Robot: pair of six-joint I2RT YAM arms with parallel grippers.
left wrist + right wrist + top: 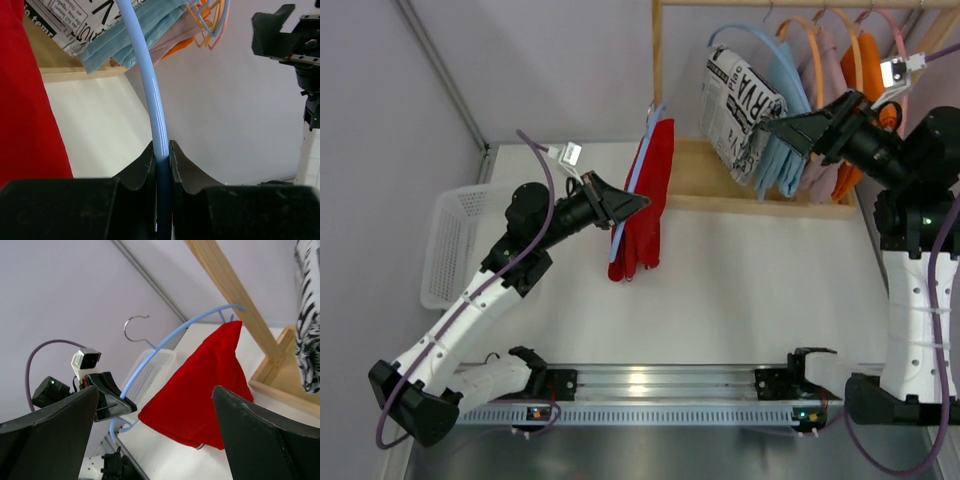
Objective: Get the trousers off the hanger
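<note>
The left gripper (161, 150) is pinching the blue hanger (150, 85), whose bar is disappearing between its fingers. The red trousers (648, 190) are draping over that hanger above the table (750, 280). The right gripper (155, 390) is hovering with its fingers spread, its arm partly hiding the other trousers (775, 160) on the wooden rack (658, 60).

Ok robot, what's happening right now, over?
Left jaws shut on the blue hanger. Right jaws open, empty, near the wooden rack. Red trousers draped over that hanger, not off yet. Nothing in the way.
</note>
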